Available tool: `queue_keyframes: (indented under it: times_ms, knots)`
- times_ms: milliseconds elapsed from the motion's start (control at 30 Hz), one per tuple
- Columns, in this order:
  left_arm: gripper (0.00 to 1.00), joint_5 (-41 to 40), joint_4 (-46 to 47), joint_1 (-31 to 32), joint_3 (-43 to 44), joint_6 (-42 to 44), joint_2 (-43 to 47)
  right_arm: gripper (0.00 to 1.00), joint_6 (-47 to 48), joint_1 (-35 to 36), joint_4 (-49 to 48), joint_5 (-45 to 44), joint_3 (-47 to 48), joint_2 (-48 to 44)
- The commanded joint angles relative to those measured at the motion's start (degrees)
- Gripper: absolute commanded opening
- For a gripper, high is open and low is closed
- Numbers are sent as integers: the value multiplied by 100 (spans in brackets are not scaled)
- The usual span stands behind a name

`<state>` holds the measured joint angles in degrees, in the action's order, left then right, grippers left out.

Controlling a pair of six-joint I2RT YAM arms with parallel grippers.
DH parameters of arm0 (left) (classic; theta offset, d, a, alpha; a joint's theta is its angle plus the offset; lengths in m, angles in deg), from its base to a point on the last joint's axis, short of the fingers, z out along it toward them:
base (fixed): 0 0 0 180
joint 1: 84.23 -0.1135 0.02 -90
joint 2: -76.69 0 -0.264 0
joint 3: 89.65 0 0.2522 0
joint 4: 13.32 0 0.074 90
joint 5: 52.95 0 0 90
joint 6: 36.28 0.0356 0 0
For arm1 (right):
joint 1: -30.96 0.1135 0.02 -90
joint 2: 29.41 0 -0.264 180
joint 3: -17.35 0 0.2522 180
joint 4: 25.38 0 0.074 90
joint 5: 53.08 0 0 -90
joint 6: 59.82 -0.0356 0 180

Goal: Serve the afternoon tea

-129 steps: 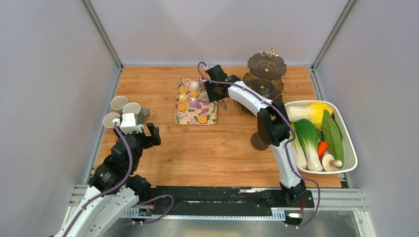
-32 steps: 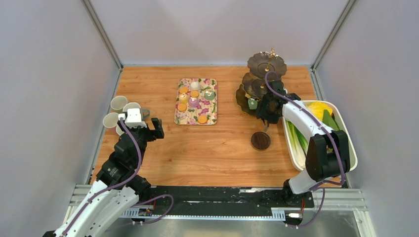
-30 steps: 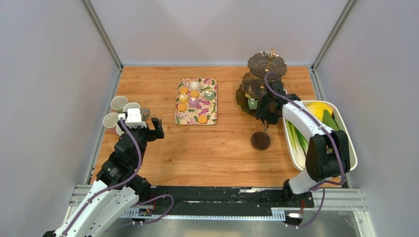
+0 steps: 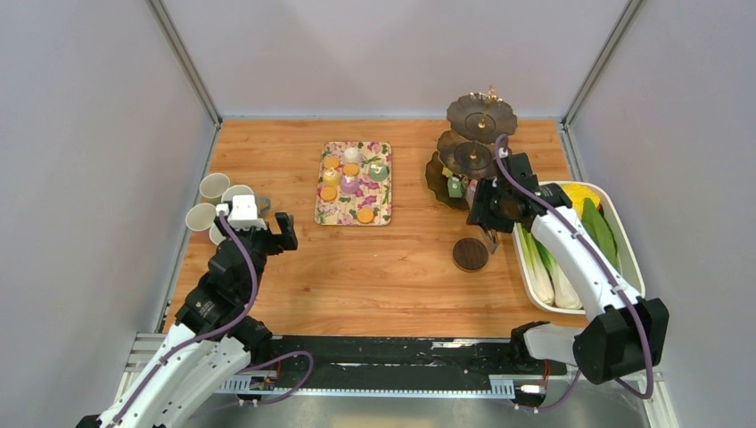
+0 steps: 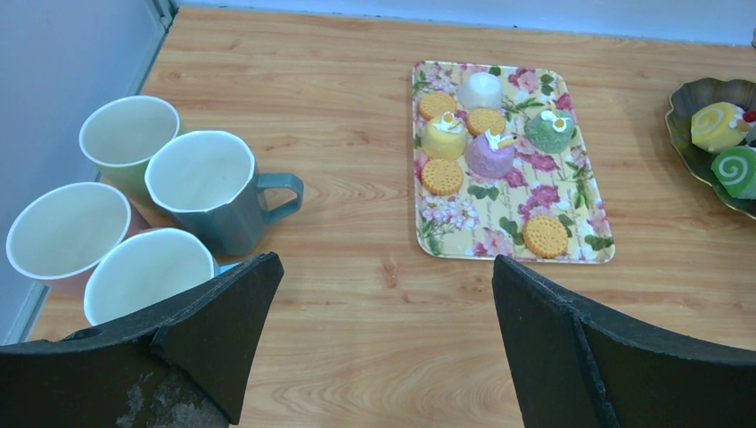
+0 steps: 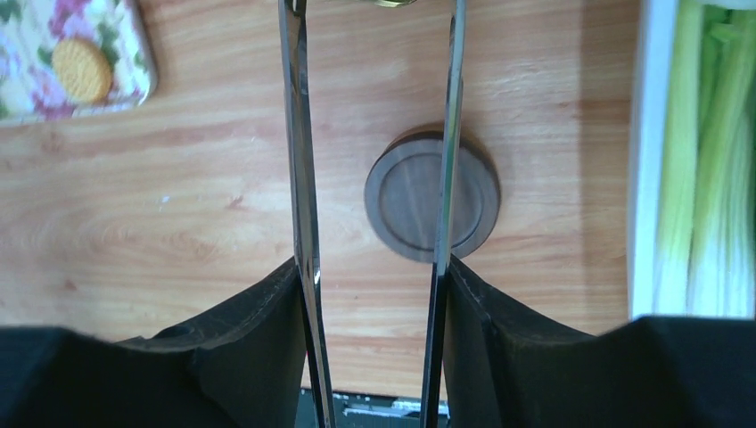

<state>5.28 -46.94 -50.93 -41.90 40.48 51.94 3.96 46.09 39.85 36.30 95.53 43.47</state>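
Cakes (image 5: 488, 156) look soft and squashy, so the metal tongs (image 6: 299, 152), apart and empty, should pinch their sides gently.

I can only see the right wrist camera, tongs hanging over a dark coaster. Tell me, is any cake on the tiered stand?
Observer: Yes. The left wrist view shows a yellow swirl roll and a green swirl roll on the stand, on its bottom tier.
Operator: I see just one biscuit on a tray corner. How many are on it in all?
Observer: The floral tray holds four biscuits and four bite-size cakes.
Operator: And where are the mugs?
Observer: Four mugs stand bunched at the table's left edge, just ahead of the left gripper, whose jaws are open and empty.
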Motion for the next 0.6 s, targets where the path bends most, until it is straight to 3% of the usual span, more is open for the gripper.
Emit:
queue_keyframes:
  times_ms: [0, 300, 567]
  knots:
    - [100, 44, 193, 10, -1, 106, -62, 52, 417, 425, 212, 424, 187, -309]
    - [100, 56, 172, 10, -3, 95, -95, 52, 711, 1803, 146, 105, 765, 221]
    - [100, 17, 124, 10, 19, 76, -71, 52, 1034, 2546, -640, -140, 1468, 1477]
